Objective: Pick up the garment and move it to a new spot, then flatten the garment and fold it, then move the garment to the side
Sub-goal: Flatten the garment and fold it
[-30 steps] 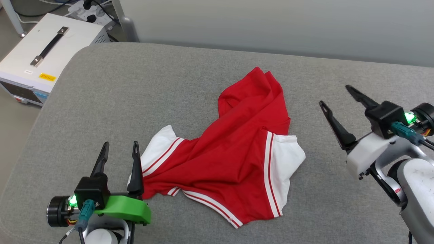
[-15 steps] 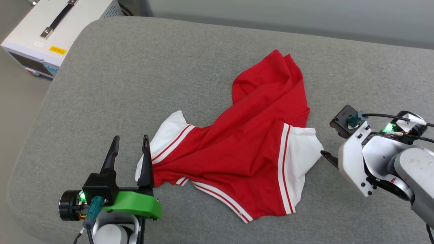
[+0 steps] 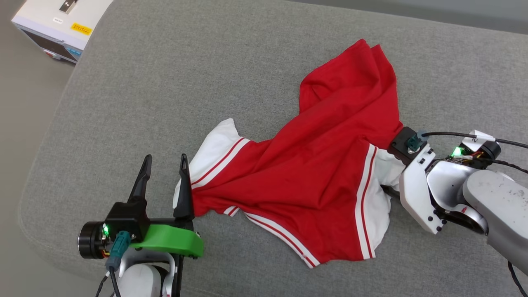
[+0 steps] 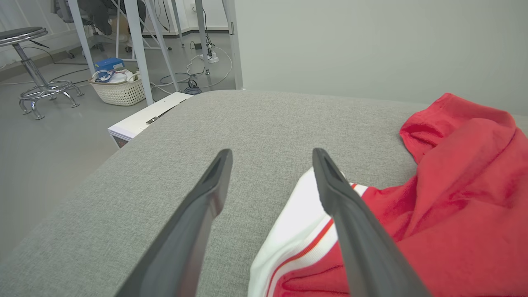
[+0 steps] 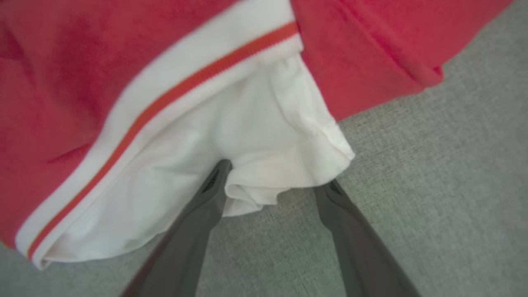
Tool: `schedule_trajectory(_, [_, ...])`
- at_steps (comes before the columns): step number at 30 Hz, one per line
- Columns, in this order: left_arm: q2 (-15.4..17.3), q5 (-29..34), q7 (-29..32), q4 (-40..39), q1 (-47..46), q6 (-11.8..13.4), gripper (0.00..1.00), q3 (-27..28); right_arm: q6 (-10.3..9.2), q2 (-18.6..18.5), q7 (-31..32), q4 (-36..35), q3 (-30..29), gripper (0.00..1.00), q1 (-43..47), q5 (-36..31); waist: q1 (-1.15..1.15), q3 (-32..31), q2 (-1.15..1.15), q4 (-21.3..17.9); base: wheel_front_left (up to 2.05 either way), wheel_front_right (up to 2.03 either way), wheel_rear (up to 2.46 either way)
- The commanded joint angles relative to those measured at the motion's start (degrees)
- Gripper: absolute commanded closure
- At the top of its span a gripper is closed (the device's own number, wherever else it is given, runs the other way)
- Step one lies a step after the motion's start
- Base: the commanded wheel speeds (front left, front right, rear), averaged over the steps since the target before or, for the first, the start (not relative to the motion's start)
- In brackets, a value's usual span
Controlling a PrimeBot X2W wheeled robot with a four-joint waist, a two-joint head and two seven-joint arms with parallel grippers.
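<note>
Right wrist view: garment [image 5: 123,62] at tool [image 5: 276,175]

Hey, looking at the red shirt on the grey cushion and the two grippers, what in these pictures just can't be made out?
- Tips of the right gripper, right wrist view: blur leaves it unclear whether they touch the white sleeve or slip under it.
- Underside of the shirt, head view: hidden by its own crumpled folds.
- White box, head view: cut off by the top-left edge.
</note>
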Motion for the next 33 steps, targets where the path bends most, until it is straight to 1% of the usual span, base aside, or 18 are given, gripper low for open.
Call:
schedule_trajectory(1, [-0.3, 0.7, -0.3, 0.2, -1.1, -0.4, 0.0, 0.3, -0.06, 1.0, 0.3, 2.7, 2.7, 0.19, 1.9, 0.9, 0.0, 0.2, 0.0, 0.1, 0.0, 0.0, 0.0])
schedule_trajectory(2, [-0.4, 0.8, -0.3, 0.4, -1.0, -0.4, 0.0, 0.4, -0.06, 1.1, -0.2, 3.2, 3.4, 0.66, 1.7, 1.3, 0.0, 0.1, 0.0, -0.1, 0.0, 0.0, 0.0])
schedule_trajectory(3, [-0.5, 0.9, -0.3, 0.5, -1.0, -0.5, 0.0, 0.5, -0.06, 1.1, -0.9, 3.6, 3.6, 1.0, 1.6, 1.6, 0.0, 0.0, 0.0, -0.2, 0.0, 0.0, 0.0])
schedule_trajectory(6, [-0.7, 1.3, -0.3, 1.0, -0.6, -0.8, 0.0, 0.8, -0.06, 1.1, -3.9, 4.3, 4.0, 1.0, 1.1, 2.3, 0.0, -1.0, 0.0, -1.1, 0.0, 0.0, 0.0])
schedule_trajectory(9, [-0.7, 1.7, -0.3, 1.3, -0.1, -0.9, 0.0, 1.2, -0.06, 1.2, -7.9, 4.0, 2.7, 1.0, 1.5, 3.3, 0.0, -2.6, 0.0, -2.0, 0.0, 0.0, 0.0])
schedule_trajectory(14, [-0.8, 2.4, -0.3, 1.5, 1.6, -1.3, 0.0, 1.8, -0.06, 1.0, -15.0, 2.0, -2.9, 1.0, 5.7, 6.1, 0.0, -6.3, 0.0, -3.9, 0.0, 0.0, 0.0])
schedule_trajectory(17, [-0.8, 2.8, -0.3, 1.7, 2.9, -1.4, 0.0, 2.1, -0.06, 0.1, -18.0, 0.0, -6.6, 1.0, 9.4, 6.9, 0.0, -8.4, 0.0, -5.2, 0.0, 0.0, 0.0])
schedule_trajectory(21, [-0.9, 3.3, -0.3, 1.6, 4.7, -1.6, 0.0, 2.6, -0.06, -1.5, -20.5, -2.8, -13.0, 1.0, 15.6, 7.2, 0.0, -10.7, 0.0, -6.9, 0.0, 0.0, 0.0])
schedule_trajectory(25, [-0.9, 3.6, -0.3, 1.5, 6.3, -1.9, 0.0, 2.8, -0.06, -3.0, -21.5, -5.1, -21.3, 1.0, 22.6, 6.1, 0.0, -12.2, 0.0, -8.4, 0.0, 0.0, 0.0])
schedule_trajectory(28, [-0.9, 3.7, -0.3, 1.3, 6.9, -2.1, 0.0, 2.8, -0.06, -3.4, -20.8, -7.0, -28.0, 1.0, 27.5, 5.6, 0.0, -12.6, 0.0, -9.1, 0.0, 0.0, 0.0])
schedule_trajectory(33, [-0.9, 3.7, -0.3, 1.3, 7.2, -2.1, 0.0, 2.6, -0.06, -3.8, -18.5, -9.8, -40.9, 1.0, 35.0, 2.4, 0.0, -12.6, 0.0, -9.6, 0.0, 0.0, 0.0])
